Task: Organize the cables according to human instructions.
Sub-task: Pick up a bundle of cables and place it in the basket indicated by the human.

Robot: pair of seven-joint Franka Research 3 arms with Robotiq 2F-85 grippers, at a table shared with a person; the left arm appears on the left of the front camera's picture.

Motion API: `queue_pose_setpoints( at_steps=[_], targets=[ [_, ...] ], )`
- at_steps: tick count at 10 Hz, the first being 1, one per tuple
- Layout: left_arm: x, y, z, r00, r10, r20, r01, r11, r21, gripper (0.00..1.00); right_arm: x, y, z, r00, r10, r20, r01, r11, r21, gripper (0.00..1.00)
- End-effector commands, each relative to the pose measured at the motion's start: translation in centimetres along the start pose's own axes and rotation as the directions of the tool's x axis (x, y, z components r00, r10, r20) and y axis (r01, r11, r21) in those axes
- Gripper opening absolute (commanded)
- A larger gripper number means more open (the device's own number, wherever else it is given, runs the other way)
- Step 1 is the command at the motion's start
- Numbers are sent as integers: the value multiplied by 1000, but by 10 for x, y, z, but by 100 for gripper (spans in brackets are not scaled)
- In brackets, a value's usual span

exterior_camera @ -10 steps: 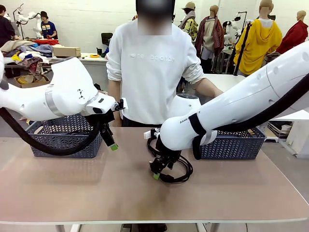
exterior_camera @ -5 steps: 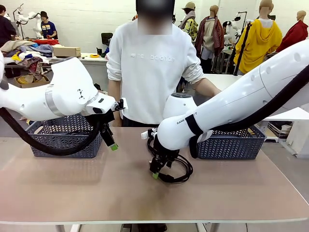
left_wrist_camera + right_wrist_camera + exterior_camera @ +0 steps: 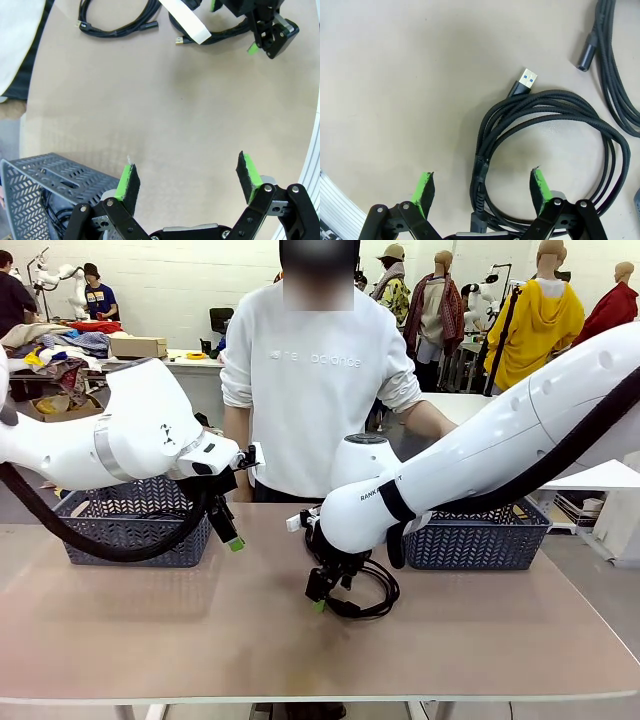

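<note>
Tan and bare over most of its width, the surface (image 3: 150,640) has a grey mesh basket (image 3: 130,530) at far left, another basket (image 3: 480,540) at far right, and a person (image 3: 310,390) standing behind the far edge.

Near the middle lies a coiled black cable (image 3: 545,115) with a USB plug (image 3: 527,79). A second cable (image 3: 615,75) lies just beyond it. The right arm (image 3: 450,470) is bent down over the coil with the right jaws wide. Their green pads (image 3: 425,187) straddle the taped bundle (image 3: 480,172) without gripping it.

The left jaws, equally wide and empty, hang above bare surface by the left basket.

This looks like the pick-up step. The next move calls for lowering until the pads flank the bundle, closing, then lifting. Which basket the person wants, I cannot tell.
</note>
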State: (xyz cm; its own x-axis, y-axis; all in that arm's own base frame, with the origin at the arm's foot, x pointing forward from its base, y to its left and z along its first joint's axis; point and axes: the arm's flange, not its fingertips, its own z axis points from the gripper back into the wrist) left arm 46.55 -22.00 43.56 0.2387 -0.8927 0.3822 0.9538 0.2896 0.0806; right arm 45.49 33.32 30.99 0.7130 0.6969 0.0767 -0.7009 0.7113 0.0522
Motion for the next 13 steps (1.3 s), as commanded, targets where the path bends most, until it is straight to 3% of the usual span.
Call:
queue_pose_setpoints(
  at_steps=[1,5,10,12,13],
  targets=[
    [0,2,2,1000,-2,-4,2,1000,4,100,11,4,1,1000,-19,-21,18,999,-40,100],
    [0,2,2,1000,-2,-4,2,1000,4,100,11,5,2,1000,-17,-11,17,999,-45,66],
    [0,2,2,1000,-2,-4,2,1000,4,100,13,6,3,1000,-15,-9,14,999,-42,15],
    [0,2,2,1000,-2,-4,2,1000,4,100,11,7,6,999,-29,-15,28,999,-24,0],
    [0,2,2,1000,-2,-4,2,1000,4,100,8,8,8,999,-32,-16,32,999,-3,0]
  ],
)
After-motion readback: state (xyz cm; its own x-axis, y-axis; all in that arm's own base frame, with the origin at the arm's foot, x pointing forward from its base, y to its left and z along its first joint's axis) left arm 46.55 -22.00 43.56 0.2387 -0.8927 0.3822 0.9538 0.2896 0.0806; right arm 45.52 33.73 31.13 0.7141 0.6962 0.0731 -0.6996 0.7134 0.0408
